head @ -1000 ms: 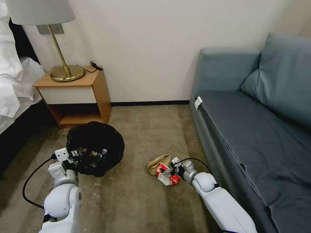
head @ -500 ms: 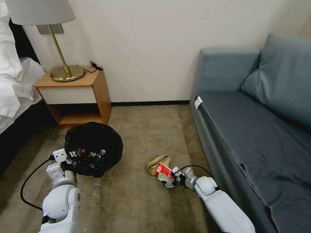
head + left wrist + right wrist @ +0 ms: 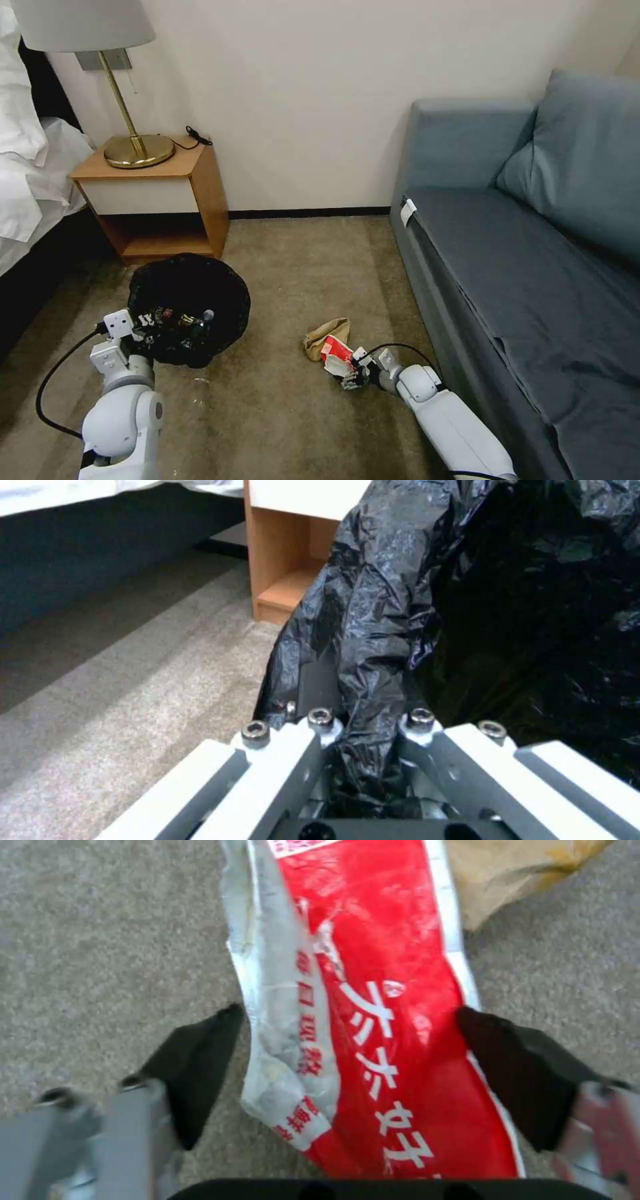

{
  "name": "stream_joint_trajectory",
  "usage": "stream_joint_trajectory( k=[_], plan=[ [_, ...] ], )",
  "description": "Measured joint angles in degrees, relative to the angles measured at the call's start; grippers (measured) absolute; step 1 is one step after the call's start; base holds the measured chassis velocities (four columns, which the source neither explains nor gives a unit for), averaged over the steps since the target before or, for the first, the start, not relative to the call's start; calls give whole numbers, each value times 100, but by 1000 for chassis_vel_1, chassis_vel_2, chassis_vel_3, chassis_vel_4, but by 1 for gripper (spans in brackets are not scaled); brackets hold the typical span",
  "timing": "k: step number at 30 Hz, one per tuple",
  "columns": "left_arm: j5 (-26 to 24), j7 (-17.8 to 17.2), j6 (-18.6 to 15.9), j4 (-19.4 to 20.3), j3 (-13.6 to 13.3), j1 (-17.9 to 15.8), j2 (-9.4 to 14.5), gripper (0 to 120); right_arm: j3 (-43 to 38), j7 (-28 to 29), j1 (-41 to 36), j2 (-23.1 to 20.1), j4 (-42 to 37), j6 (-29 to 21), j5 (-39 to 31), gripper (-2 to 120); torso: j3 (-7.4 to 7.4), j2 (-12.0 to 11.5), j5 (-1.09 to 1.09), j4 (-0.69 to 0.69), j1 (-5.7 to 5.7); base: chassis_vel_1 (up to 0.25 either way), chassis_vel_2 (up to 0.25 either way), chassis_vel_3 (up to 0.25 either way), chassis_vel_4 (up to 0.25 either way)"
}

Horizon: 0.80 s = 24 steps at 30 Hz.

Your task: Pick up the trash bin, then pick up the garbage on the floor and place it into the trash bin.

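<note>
Two pincers engaged. Left pincer clamped on bag-lined rim of trash bin, near nightstand. Right pincer spread, straddling red-and-white packet flat on carpet. Risk: pads closing on slick film, skidding off; thin bag rim slipping.

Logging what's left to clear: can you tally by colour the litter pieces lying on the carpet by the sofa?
Red-and-white packet: 1, between the right pincer's open fingers
Tan paper: 1
Total: 2
</note>
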<state>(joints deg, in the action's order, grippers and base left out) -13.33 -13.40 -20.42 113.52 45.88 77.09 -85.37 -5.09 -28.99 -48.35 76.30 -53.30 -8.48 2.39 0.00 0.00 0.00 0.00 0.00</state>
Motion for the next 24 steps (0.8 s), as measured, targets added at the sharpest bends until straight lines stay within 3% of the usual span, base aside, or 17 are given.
stream_joint_trajectory(
  k=[2,4,10,12,20,24],
  plan=[
    [0,-2,0,0,-3,-8,-1,4,-11,3,-9,-2,-4,6,-4,73,0,0,0,0,0,0,0,0,0],
    [3,-10,0,-2,-38,-31,-12,4,-53,20,-44,-10,-22,35,-18,59,0,0,0,0,0,0,0,0,0],
    [14,-13,-2,-20,-68,-43,-23,4,-84,62,-107,-12,-36,86,-66,44,0,0,1,0,0,0,0,0,0],
    [20,-17,-4,-24,-69,-45,-23,4,-105,73,-132,-11,-44,113,-67,32,0,0,1,0,0,0,0,0,0],
    [19,-22,-8,1,-64,-22,-26,4,-134,125,-165,-9,-87,197,-78,5,0,0,0,0,0,0,0,0,0],
    [17,-24,-10,12,-57,-5,-29,4,-183,125,-202,-8,-191,214,-131,0,0,0,1,0,0,0,0,0,0]
  ],
)
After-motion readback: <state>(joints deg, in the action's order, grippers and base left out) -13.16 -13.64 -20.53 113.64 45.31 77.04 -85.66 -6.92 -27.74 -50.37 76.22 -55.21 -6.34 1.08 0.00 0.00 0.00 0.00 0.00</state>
